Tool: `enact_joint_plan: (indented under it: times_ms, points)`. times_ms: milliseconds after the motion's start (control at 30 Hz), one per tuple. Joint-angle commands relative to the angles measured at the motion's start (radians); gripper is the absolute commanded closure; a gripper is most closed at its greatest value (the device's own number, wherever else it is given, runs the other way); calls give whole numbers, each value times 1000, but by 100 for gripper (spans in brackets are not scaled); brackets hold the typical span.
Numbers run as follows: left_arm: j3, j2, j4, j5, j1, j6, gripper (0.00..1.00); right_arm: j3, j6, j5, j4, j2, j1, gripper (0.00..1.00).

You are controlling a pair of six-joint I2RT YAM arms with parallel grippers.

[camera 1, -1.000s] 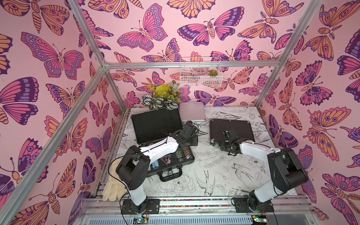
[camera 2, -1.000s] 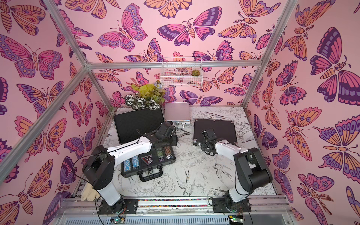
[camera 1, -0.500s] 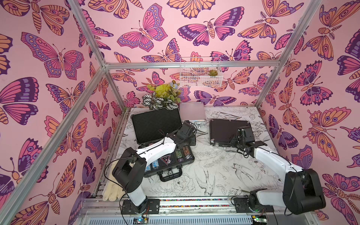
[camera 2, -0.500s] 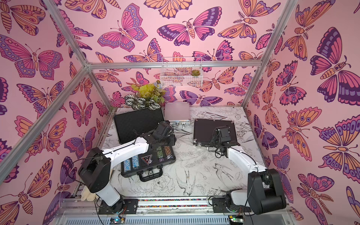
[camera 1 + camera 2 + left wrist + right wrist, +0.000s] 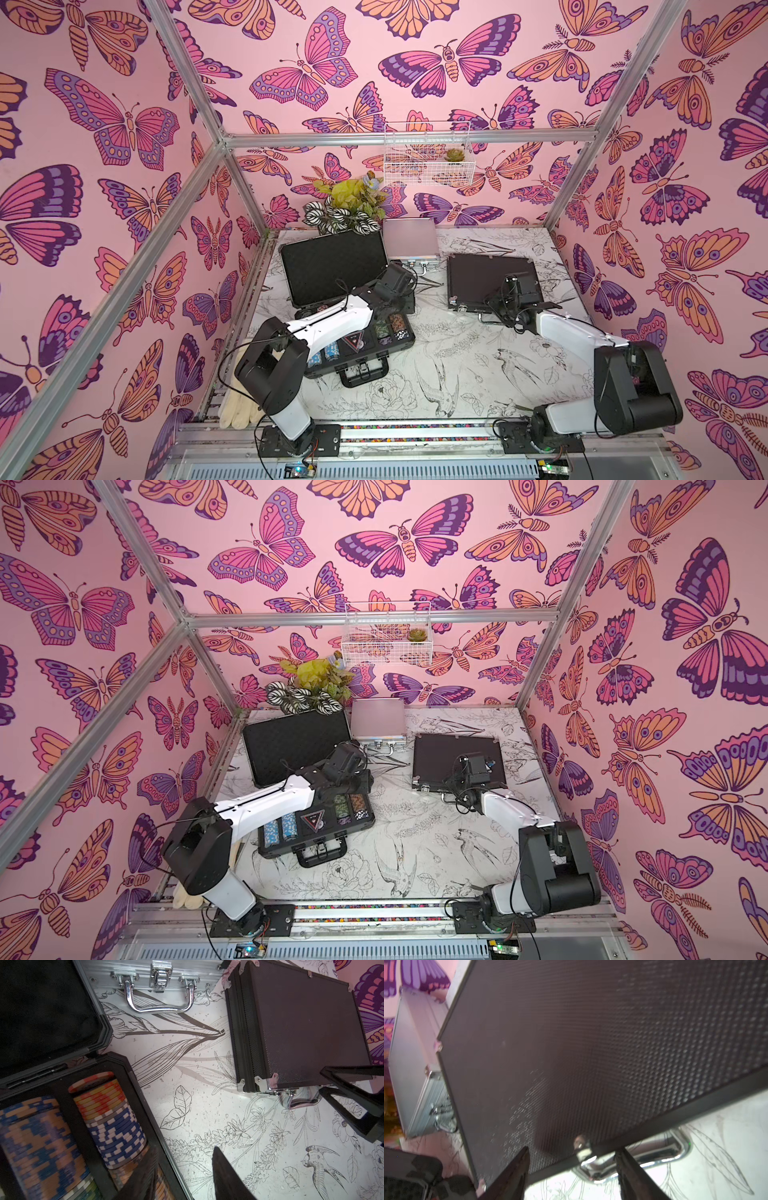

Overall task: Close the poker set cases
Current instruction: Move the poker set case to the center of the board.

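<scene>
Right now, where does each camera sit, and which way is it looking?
Top views: high in front, looking down and back; left arm, right arm visible.
Left wrist: over the open poker case, facing the silver case and black case; jaws apart.
Right wrist: close above the black case's lid; jaws apart.
Shared: black and silver cases, in all views.

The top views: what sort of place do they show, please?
Probably a robot test booth, not a home. An aluminium frame holds butterfly-printed walls. A left arm and a right arm stand on a rail at the table edge. An open poker case lies there like a prop.
</scene>
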Motion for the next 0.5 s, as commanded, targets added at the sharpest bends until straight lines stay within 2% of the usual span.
enact_joint_plan:
  times_ms: [0, 267, 467]
  points:
    - [-24, -38, 2, -21, 13, 8, 55, -17, 61, 5, 63, 22, -23, 33]
    - [-34, -45, 5, -20, 21, 10, 55, 97, -44, 21, -4, 123, -36, 36]
    - [-27, -25, 10, -12, 24, 6, 55, 86, -71, -17, 28, 181, -84, 35]
